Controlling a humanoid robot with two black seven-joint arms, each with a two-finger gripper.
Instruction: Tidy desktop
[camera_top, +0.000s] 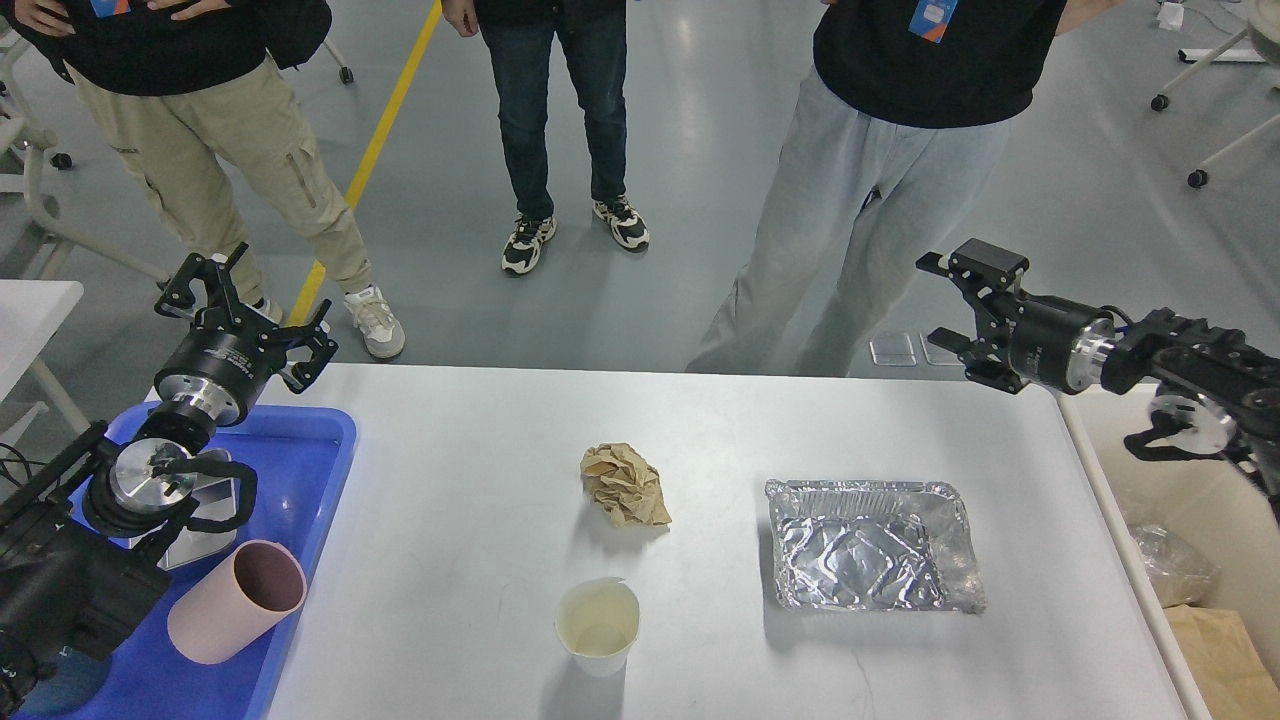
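One broad white worktop (450, 470) with rounded corners fills the lower middle of the view, smooth and faintly scuffed. On it lie a crumpled brown paper ball (625, 485), a pale paper cup (598, 625) and a foil tray (870, 545). The left end effector (245, 305) hangs above its far left corner, fingers spread, empty. The right end effector (962, 310) hovers off the far right corner, fingers apart, holding nothing.
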